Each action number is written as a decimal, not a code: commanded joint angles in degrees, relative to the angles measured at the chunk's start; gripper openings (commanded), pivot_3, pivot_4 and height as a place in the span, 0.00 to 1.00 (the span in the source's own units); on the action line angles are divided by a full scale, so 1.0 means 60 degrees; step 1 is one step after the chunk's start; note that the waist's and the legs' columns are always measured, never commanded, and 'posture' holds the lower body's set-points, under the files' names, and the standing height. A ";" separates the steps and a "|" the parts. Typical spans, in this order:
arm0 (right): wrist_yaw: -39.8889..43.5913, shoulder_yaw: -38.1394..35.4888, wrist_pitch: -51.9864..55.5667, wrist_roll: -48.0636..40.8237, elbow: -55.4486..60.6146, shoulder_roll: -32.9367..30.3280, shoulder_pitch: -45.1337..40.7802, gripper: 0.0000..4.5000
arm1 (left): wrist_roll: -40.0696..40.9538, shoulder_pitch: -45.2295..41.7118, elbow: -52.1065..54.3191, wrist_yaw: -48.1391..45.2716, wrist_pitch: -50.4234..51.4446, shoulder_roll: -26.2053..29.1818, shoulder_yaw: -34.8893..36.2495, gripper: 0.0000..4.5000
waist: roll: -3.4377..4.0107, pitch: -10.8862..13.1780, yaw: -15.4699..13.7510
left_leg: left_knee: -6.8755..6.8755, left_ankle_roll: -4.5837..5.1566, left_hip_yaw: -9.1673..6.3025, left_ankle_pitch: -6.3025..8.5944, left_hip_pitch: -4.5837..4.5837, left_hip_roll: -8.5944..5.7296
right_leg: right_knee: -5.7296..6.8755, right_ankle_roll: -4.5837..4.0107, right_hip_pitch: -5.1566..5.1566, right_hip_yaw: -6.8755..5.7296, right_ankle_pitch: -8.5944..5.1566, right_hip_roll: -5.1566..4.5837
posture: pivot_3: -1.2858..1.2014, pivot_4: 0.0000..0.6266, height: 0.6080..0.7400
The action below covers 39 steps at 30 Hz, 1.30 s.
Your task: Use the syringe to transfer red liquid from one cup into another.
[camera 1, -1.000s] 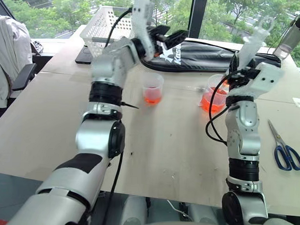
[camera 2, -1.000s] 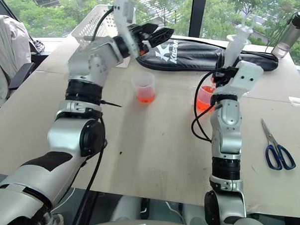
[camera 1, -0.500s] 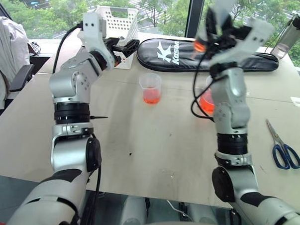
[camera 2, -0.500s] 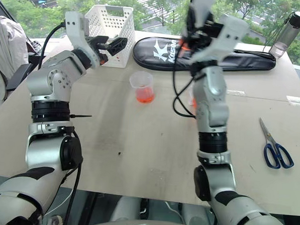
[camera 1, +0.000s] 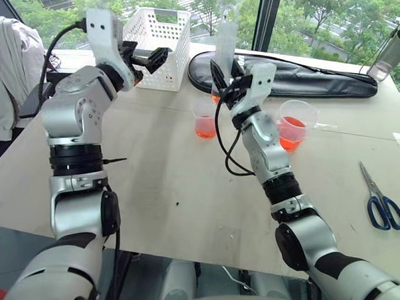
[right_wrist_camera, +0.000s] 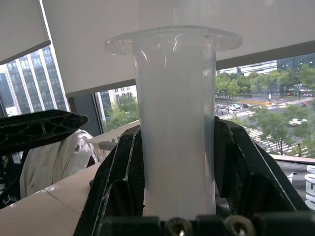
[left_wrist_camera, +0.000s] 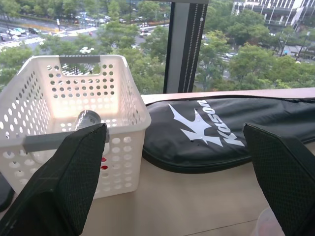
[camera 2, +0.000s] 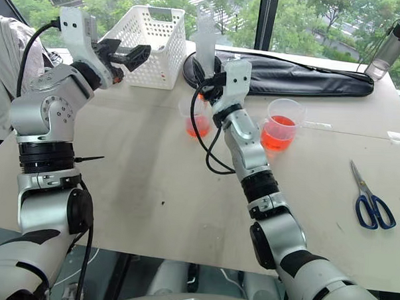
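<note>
Far left: left gripper (camera 1: 145, 57) raised beside the white basket (camera 1: 158, 45), swung well away from the middle of the table (camera 1: 185, 189) compared with a second ago, when it hung above the narrower cup. Fingers (left_wrist_camera: 74, 182) spread wide, holding nothing; basket and black racket bag (left_wrist_camera: 206, 132) seen between and beyond them.

Centre: right gripper (camera 1: 224, 81) carried across from the wider cup to a spot just above the narrower cup (camera 1: 205, 117), which sits directly under and slightly behind the fingers. Fingers pressed tight on the syringe (camera 1: 225, 41), barrel standing upright above the fingers, reddish tip showing just below them, over the narrower cup's rim. Close view along the wrist: clear barrel (right_wrist_camera: 174, 123) pinched between both black fingers (right_wrist_camera: 118, 187), flange at the top.

Right of the fingers: wider cup (camera 1: 295, 124), now well apart from the syringe, holding red liquid (camera 1: 290, 137). Some red liquid (camera 1: 204, 129) already in the narrower cup too. Scissors (camera 1: 382, 201) lying far right on the table.

Meaning for the task, as a judgement: drawing-up stage likely finished, syringe brought to the receiving cup, next move probably lowering the tip and pressing the plunger. Whether the barrel holds liquid cannot be told.
</note>
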State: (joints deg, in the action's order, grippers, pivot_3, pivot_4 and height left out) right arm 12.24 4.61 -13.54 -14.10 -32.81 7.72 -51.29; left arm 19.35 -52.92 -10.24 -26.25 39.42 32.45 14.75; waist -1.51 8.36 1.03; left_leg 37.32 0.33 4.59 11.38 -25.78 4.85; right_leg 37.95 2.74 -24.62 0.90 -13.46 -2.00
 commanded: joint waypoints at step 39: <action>0.0422 0.0806 -0.2168 0.0421 -0.2476 0.1954 -0.1636 0.33 | -0.0751 -0.2648 -0.1131 -0.1760 -0.0848 -0.0070 -0.2355 0.37 | 0.0001 0.0005 -0.0008 | -0.0004 0.0018 0.0002 0.0011 0.0006 0.0000 | 0.0001 -0.0001 -0.0001 0.0002 -0.0001 0.0001 | 0.52 0.24 0.88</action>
State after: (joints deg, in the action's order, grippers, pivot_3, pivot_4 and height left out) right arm 13.99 8.61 -24.04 -11.84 -49.07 8.13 -55.86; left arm 16.42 -66.65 -16.88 -36.97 36.16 31.66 0.36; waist -1.50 8.39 0.98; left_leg 37.28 0.44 4.60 11.45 -25.75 4.85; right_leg 37.95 2.74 -24.62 0.91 -13.46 -1.99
